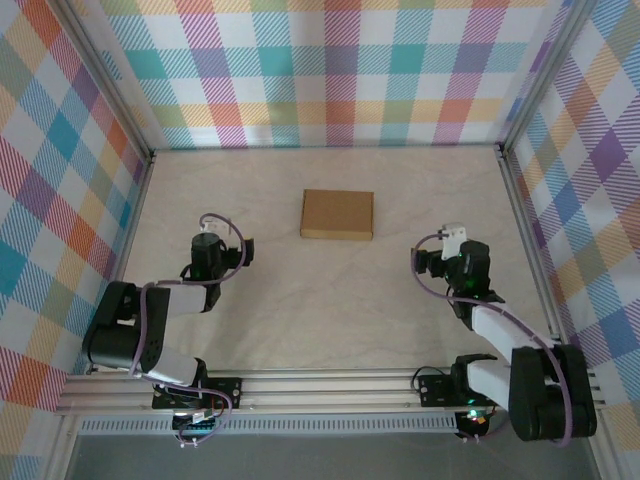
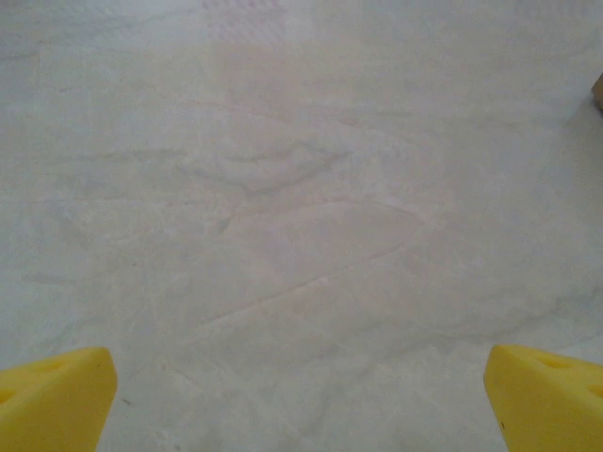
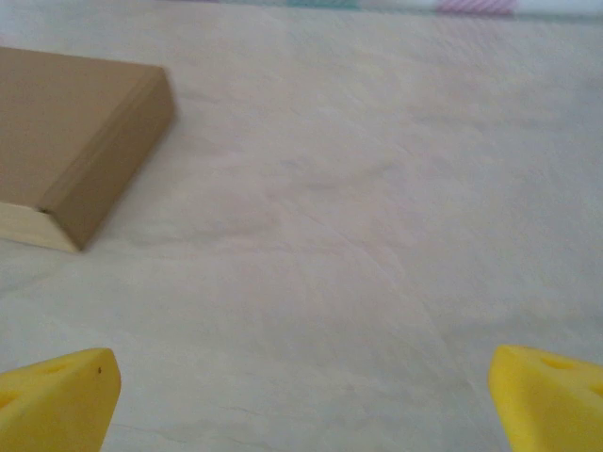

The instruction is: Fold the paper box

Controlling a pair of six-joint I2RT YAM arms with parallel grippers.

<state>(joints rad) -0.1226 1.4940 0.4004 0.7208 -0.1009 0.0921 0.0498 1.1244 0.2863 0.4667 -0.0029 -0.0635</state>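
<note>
paper box: closed | ahead, between both spread jaws, well apart

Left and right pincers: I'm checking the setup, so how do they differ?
The left pincer stands left of the closed cardboard box, the right pincer right of it. The right pincer faces the box's corner close by; the left pincer faces mostly bare table. Both are open and hold nothing.

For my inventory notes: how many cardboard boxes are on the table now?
1. The paper box lies closed and flat on the table, about centred from left to right, toward the far wall. Nothing there looks able to hide another.
</note>
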